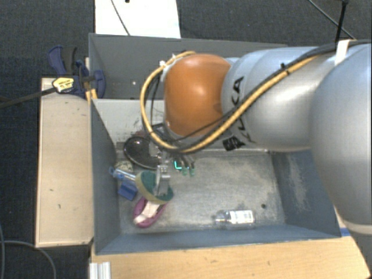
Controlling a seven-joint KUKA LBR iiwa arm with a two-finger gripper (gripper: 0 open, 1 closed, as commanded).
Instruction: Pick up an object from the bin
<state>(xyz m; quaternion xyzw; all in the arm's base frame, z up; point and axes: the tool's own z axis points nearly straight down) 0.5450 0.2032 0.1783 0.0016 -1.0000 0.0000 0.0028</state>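
a: where is the gripper point(162, 183)?
b: it is down inside the grey bin point(244, 182), under the arm's orange cover point(195, 92), with its tip right at a teal rounded thing point(149, 182) that has a pale tan edge.
a: does it hold that thing?
b: one cannot tell. the wrist hides much of it, so neither how far it stands open nor whether it has hold of anything is visible.
a: what lies nearest to it?
b: the teal thing, touching or just beside its tip, on the view's left of it. just below the gripper lies a pink and purple thing point(147, 213). further left sits a blue thing point(124, 185), and up and to the left is a dark round thing point(137, 149). these four crowd together in a small heap.
a: anything else?
b: well apart, down and to the right of the gripper, a small clear bottle point(235, 217) with a white label lies on its side.
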